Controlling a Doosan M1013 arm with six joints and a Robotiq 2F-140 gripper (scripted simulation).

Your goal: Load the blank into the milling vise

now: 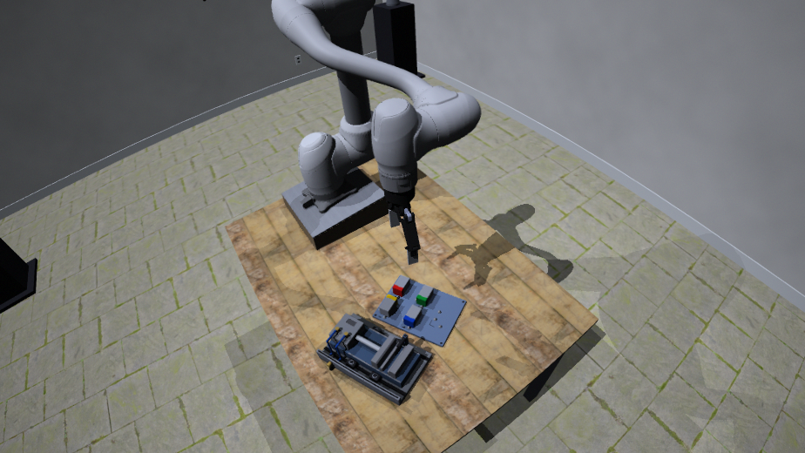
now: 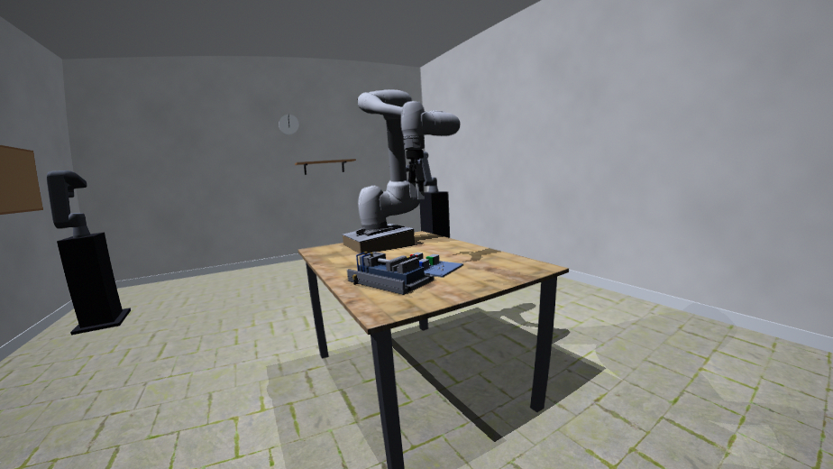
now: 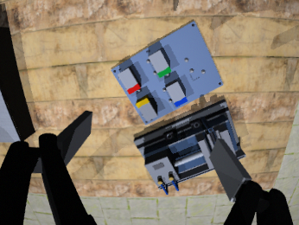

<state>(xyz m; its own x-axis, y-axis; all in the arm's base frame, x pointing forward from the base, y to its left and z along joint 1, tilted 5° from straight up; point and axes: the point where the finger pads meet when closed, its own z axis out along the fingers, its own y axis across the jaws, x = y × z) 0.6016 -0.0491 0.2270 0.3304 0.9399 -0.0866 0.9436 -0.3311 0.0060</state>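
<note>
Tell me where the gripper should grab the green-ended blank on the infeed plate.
Grip the green-ended blank from straight above, across its two long grey sides near mid-length. It lies flat, and gaps separate it from the neighbouring blanks. The gripper hangs open, high above.

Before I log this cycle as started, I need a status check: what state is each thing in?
gripper: open, empty, high above the table.
green-ended blank: lying on the infeed plate, untouched.
red-ended blank: on the plate.
yellow-ended blank: on the plate.
blue-ended blank: on the plate.
milling vise: no blank between its jaws.
</note>
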